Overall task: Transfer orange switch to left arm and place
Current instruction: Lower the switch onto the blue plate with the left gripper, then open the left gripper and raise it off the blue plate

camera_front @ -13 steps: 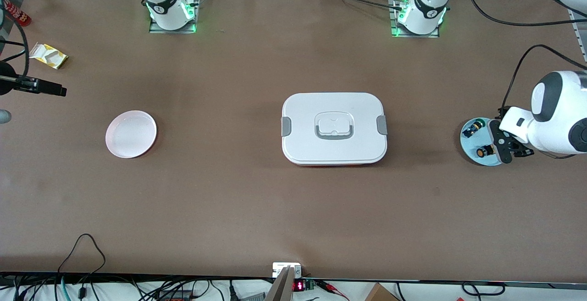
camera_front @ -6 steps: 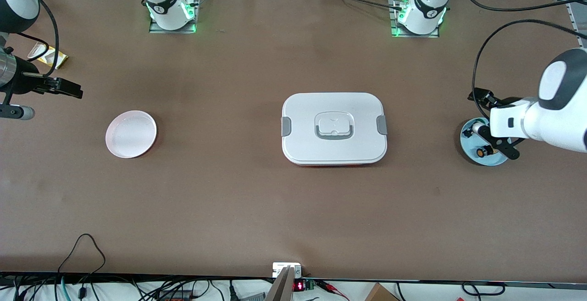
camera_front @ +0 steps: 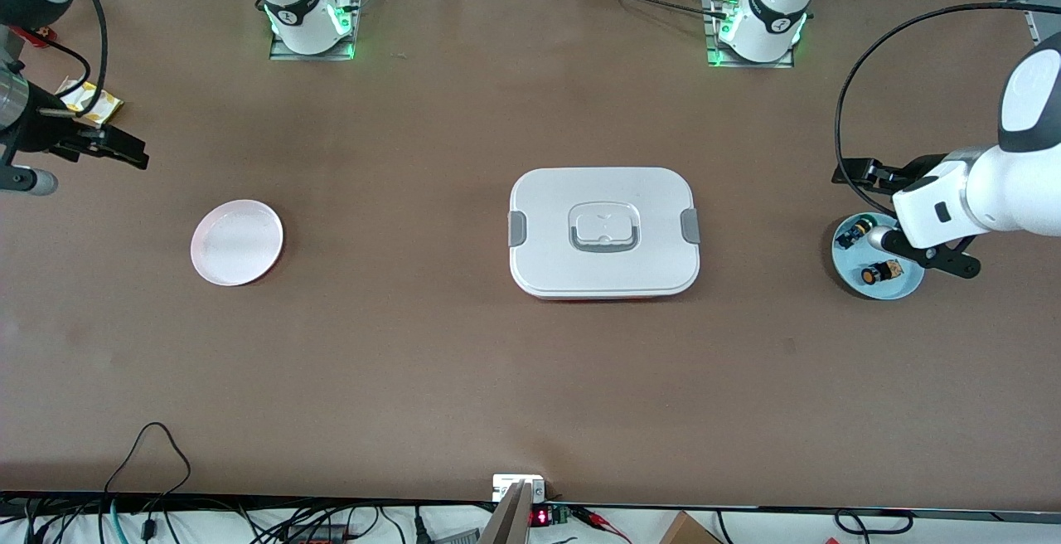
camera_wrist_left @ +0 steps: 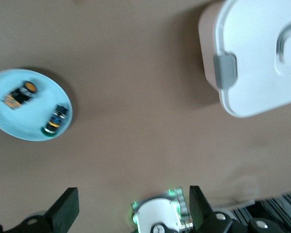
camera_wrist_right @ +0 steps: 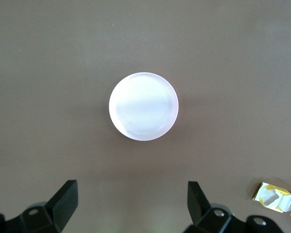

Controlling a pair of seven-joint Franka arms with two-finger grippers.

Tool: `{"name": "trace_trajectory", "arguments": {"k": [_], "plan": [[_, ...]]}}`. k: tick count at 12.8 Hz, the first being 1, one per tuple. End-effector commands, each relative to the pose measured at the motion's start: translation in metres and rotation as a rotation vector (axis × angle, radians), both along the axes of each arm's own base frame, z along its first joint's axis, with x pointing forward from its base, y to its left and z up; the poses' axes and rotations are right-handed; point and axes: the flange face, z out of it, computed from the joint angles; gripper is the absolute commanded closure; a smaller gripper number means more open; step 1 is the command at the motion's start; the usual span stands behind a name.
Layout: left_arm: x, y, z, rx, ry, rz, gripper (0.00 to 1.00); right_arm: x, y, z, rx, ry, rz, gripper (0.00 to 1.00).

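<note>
right gripper (camera_front: 124,148): upper left of the front view, up in the air above bare table near the yellow wrapper (camera_front: 89,101); fingers spread, holding nothing; this arm waits.
pink plate (camera_front: 237,242): left of centre, nothing in it; likely the drop-off.
box (camera_front: 603,230): centre of the frame, lid on, clips at both ends; it lies between the two plates.
blue plate (camera_front: 902,287): right edge of the frame; holds two switches.
orange switch (camera_front: 880,272): lying in the blue plate, lower of the two.
blue and yellow-green switch (camera_front: 855,232): same plate, upper one.
left gripper (camera_front: 916,214): above the blue plate, fingers spread, nothing held.
step: retreat from the blue plate, by my reading.
next move: draw the left gripper further back from the blue plate, empty.
</note>
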Motion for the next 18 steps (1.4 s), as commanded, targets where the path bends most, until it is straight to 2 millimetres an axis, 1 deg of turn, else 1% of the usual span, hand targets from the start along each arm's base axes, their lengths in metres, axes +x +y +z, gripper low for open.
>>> {"name": "trace_trajectory", "arguments": {"k": [1,2,3,5,6,7,8,9,10,11,12,13,15,18], "plan": [[0.002,0.008,0.028,0.045,-0.145,0.058,0.0,-0.007,0.019,0.014,0.009,-0.005,0.039,0.0],[-0.009,0.009,0.034,0.076,-0.169,0.09,0.0,-0.007,0.022,0.014,0.009,0.001,0.043,0.0],[-0.021,0.004,0.039,0.097,-0.202,0.131,0.0,-0.008,0.027,0.013,0.003,0.008,0.058,0.0],[-0.047,-0.002,0.034,0.122,-0.325,0.253,0.0,-0.005,0.02,0.009,0.011,0.009,0.072,0.0],[-0.059,0.002,0.029,0.117,-0.371,0.25,0.0,0.001,0.022,0.01,0.012,0.002,0.075,0.0],[-0.059,0.007,0.028,0.107,-0.38,0.212,0.0,0.004,0.028,0.016,0.008,-0.008,0.078,0.0],[-0.058,0.009,0.027,0.101,-0.379,0.198,0.0,0.005,0.029,0.018,0.006,-0.014,0.078,0.0],[-0.057,0.005,0.027,0.099,-0.38,0.192,0.0,0.006,0.028,0.016,0.008,-0.016,0.077,0.0],[-0.056,0.003,0.031,0.097,-0.389,0.186,0.0,0.008,0.028,0.013,0.007,-0.011,0.077,0.0],[-0.057,0.004,0.031,0.097,-0.384,0.185,0.0,0.008,0.027,0.013,0.007,-0.011,0.076,0.0],[-0.056,0.014,0.031,0.1,-0.384,0.197,0.0,0.008,0.027,0.014,0.007,-0.013,0.076,0.0],[-0.057,0.019,0.032,0.1,-0.38,0.205,0.0,0.008,0.027,0.013,0.007,-0.011,0.076,0.0],[-0.059,0.019,0.033,0.101,-0.368,0.201,0.0,0.008,0.028,0.013,0.009,-0.01,0.075,0.0],[-0.062,0.028,0.031,0.108,-0.34,0.215,0.0,0.008,0.027,0.012,0.009,-0.007,0.075,0.0]]}}
